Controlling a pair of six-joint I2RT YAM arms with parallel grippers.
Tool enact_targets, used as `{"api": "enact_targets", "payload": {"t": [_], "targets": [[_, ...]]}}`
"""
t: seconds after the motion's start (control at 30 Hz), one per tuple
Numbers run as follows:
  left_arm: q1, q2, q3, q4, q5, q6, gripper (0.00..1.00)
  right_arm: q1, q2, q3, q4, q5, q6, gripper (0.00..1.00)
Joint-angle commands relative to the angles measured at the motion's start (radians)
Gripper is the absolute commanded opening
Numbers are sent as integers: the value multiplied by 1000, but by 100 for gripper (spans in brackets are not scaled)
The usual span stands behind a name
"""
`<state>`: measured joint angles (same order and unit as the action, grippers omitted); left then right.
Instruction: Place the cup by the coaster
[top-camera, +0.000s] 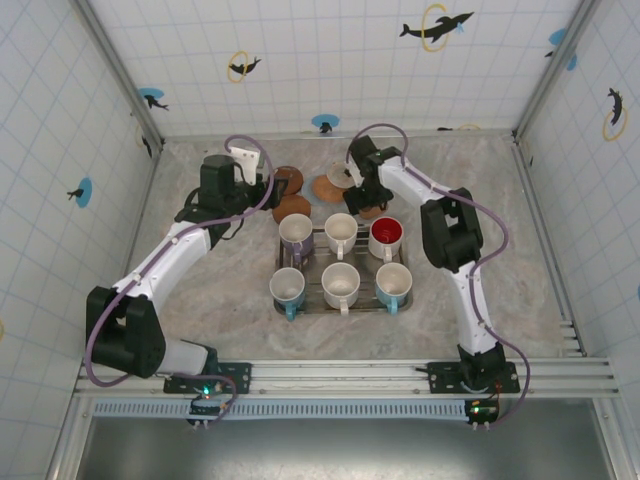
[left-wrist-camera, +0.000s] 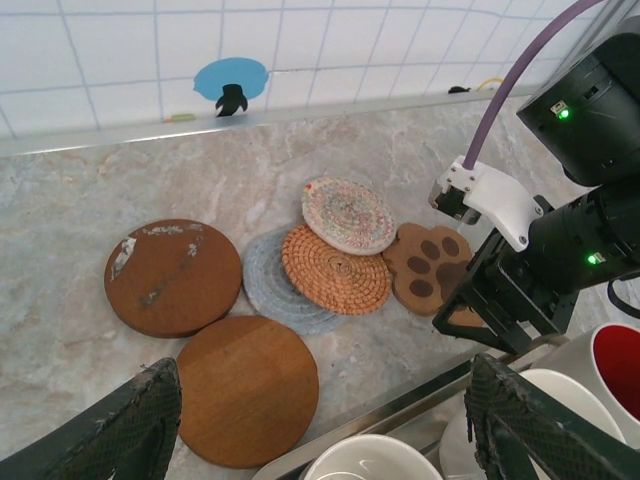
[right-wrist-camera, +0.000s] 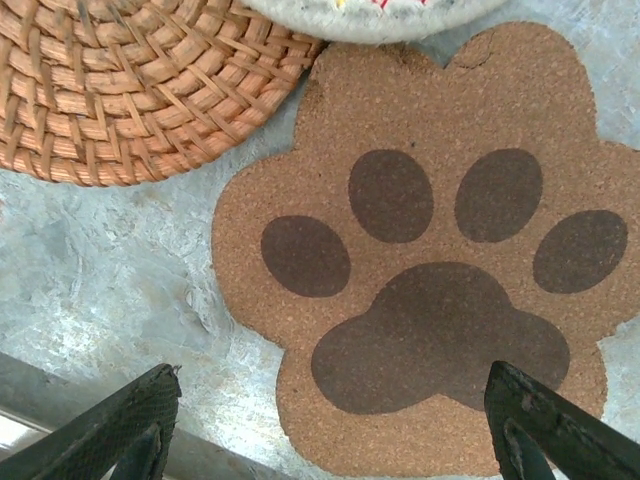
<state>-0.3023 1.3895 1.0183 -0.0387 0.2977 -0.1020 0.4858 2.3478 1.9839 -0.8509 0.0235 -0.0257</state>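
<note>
A shiny metal tray (top-camera: 312, 300) is sitting in the middle of the grey table (top-camera: 210, 290), which is looking like stone with pale swirls. White tiled walls (top-camera: 330, 60) with thin blue lines are standing around the table at the back and on both sides. Stickers are sticking to the tiles. On the back wall a dark dolphin (top-camera: 437, 25) is jumping through a yellow ring, and a smaller one (top-camera: 242, 67) is doing the same to the left. A blue round sticker (top-camera: 325, 123) with a dark fish is sitting low on the back wall. A long metal rail (top-camera: 340, 375) is running along the near edge
</note>
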Motion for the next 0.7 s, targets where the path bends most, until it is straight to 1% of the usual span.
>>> {"api": "enact_targets", "payload": {"t": [0.0,0.4,0.67], "targets": [[-11,-4,32,-23,-14,19,75,4,49,67,-38,28,-11,82],[-15,-18,33,-39,-21,23,75,3,120,134,-72,65,-9,82],[-17,-18,34,-43,-26,23,75,-23,147,141,-87,72,11,81]]}}
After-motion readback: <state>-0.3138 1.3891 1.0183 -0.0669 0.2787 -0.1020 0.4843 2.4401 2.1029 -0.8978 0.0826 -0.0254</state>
